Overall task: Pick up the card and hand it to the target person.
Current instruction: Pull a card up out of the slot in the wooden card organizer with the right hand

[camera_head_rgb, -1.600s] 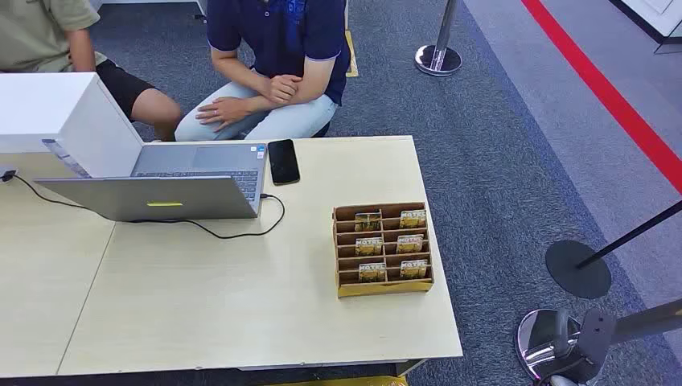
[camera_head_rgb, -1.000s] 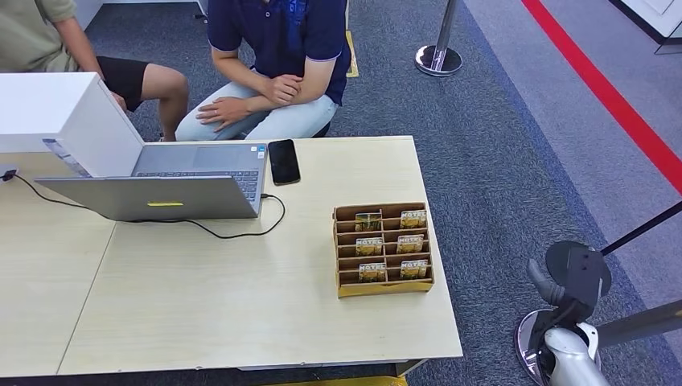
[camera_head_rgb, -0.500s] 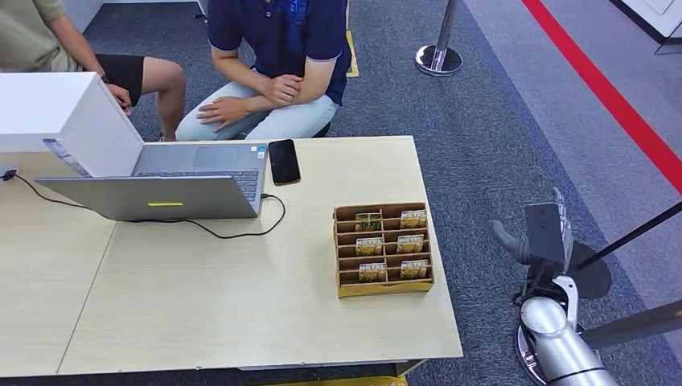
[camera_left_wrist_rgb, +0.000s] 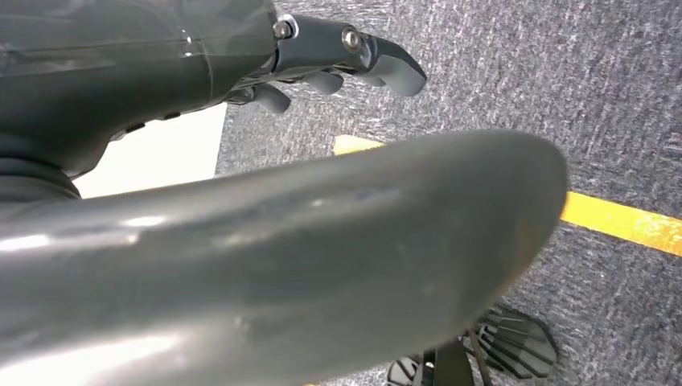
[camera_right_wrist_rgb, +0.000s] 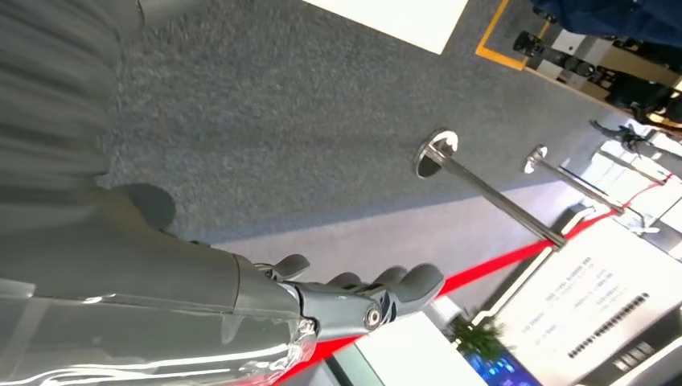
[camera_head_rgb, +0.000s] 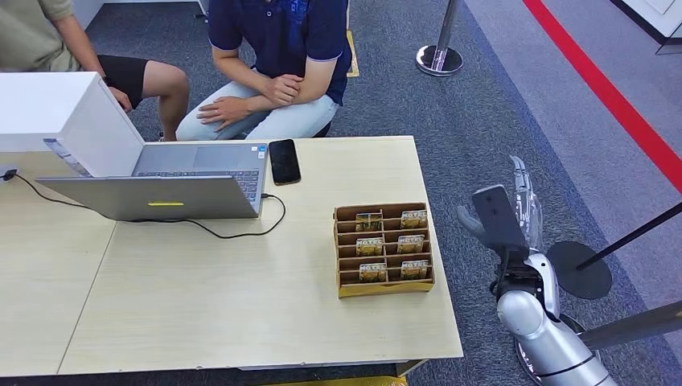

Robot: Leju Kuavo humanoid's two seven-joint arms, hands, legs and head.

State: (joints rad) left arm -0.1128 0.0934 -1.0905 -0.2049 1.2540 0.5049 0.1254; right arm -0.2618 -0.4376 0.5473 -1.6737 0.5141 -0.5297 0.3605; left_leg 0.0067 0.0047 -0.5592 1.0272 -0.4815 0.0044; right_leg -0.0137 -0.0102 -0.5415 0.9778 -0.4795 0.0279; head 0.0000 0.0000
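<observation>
Fingers of the right hand spread, holding nothing, beside the table; left-wrist view shows carpet.

A light wooden table stands on grey carpet. On it, toward the left, rests an open silver laptop with a black cable curling across the tabletop. A black phone lies just beside the laptop near the far edge. A brown cardboard card rack sits toward the right side, holding several cards. A white box occupies the far left corner.
</observation>
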